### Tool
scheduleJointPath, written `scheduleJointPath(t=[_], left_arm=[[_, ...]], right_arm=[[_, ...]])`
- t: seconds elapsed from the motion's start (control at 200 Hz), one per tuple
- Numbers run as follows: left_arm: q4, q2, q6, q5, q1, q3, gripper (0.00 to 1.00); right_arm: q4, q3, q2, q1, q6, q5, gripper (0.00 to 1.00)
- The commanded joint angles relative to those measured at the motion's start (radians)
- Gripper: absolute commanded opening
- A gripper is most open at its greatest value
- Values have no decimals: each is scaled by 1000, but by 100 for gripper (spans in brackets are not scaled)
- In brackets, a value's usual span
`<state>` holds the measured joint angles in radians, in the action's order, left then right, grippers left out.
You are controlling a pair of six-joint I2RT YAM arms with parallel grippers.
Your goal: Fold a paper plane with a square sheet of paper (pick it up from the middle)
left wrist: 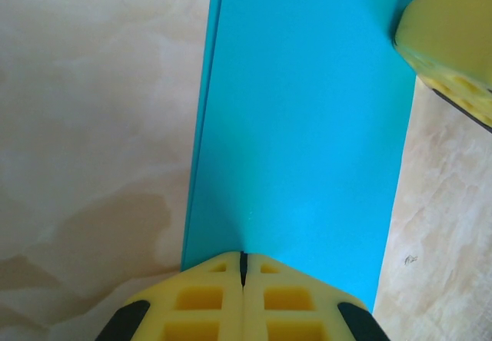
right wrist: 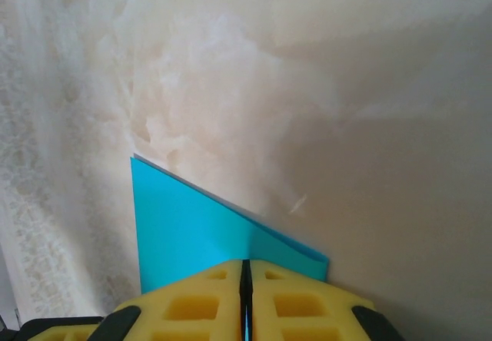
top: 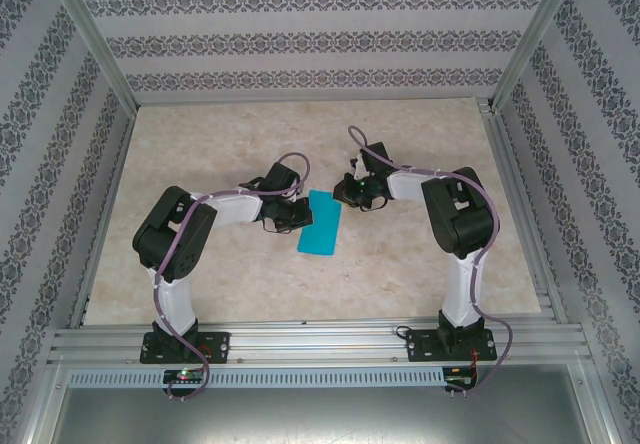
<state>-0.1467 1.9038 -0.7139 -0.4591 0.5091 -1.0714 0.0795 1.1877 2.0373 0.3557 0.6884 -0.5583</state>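
Teal-blue paper sheet (top: pixel 320 222) lies flat on the marble-look table (top: pixel 200 154), roughly mid-table, between the two arms. It's folded to a narrow rectangle, not square now. Long axis runs near-to-far in the top view, w/ the far end leaning a bit to the right and the near end a bit to the left. Two layers show along one long edge in the left wrist view (left wrist: pixel 300 126), slightly offset. Left gripper (top: pixel 292 214) sits at the sheet's left long side; close up (left wrist: pixel 243 264) its yellow jaws are pressed together, tips right at the paper's edge. Can't tell if they nip the paper or just rest on it. Right gripper (top: pixel 345 192) is at the far right corner; close up (right wrist: pixel 246 268) jaws together too, only a hairline seam between them, tips over a corner of the sheet (right wrist: pixel 184 226). Whether they pinch it, can't tell. One right-gripper pad (left wrist: pixel 453 41) overlaps the sheet's corner in the left wrist view.
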Motion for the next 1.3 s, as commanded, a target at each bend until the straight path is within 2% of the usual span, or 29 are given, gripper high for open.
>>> scheduleJointPath(t=[0.0,0.28,0.654,1.004,1.294], left_arm=[[-162,49,24,70,14,27,0],[-153,51,19,65,13,28,0],[-157,49,21,67,12,27,0],[-161,43,19,69,13,27,0],[-152,29,15,55,14,26,0]], right_arm=[[86,41,-29,-1,1,38,11],[80,85,-26,-23,-4,-12,11],[91,69,83,-24,18,26,10],[120,100,-87,-45,29,-19,10],[72,-25,-180,-14,53,19,11]])
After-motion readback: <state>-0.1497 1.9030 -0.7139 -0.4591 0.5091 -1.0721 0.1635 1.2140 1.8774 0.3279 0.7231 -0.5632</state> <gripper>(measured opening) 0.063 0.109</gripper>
